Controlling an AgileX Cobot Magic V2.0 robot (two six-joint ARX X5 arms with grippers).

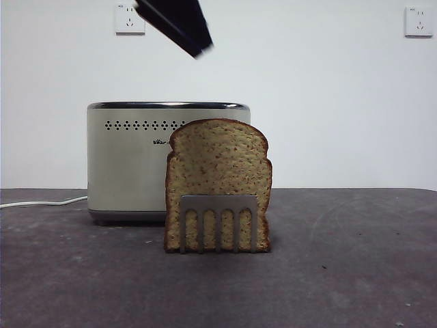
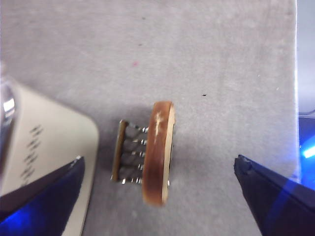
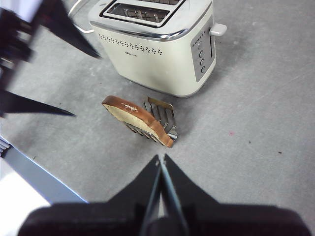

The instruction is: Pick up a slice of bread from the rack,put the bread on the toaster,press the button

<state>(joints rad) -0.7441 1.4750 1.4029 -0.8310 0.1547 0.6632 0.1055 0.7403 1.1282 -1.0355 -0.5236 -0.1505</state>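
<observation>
The slice of bread (image 1: 217, 179) stands upright in the small grey rack (image 1: 218, 220), in front of the cream toaster (image 1: 130, 164). My left gripper (image 2: 160, 160) is open wide, high above the bread (image 2: 158, 152) and rack (image 2: 129, 152), with the toaster (image 2: 44, 147) beside them. In the front view it shows as a dark tip (image 1: 184, 31) at the top. My right gripper (image 3: 161, 164) is shut and empty, held high and back from the bread (image 3: 138, 120), rack (image 3: 162, 115) and toaster (image 3: 157, 44). The toaster's lever (image 3: 219, 29) is on its end panel.
A white power cord (image 1: 41, 201) runs from the toaster to the left. Two wall sockets (image 1: 130, 19) (image 1: 418, 22) are on the white wall behind. The dark grey table's edge (image 3: 29, 172) shows in the right wrist view. The toaster's two slots (image 3: 142, 11) are empty.
</observation>
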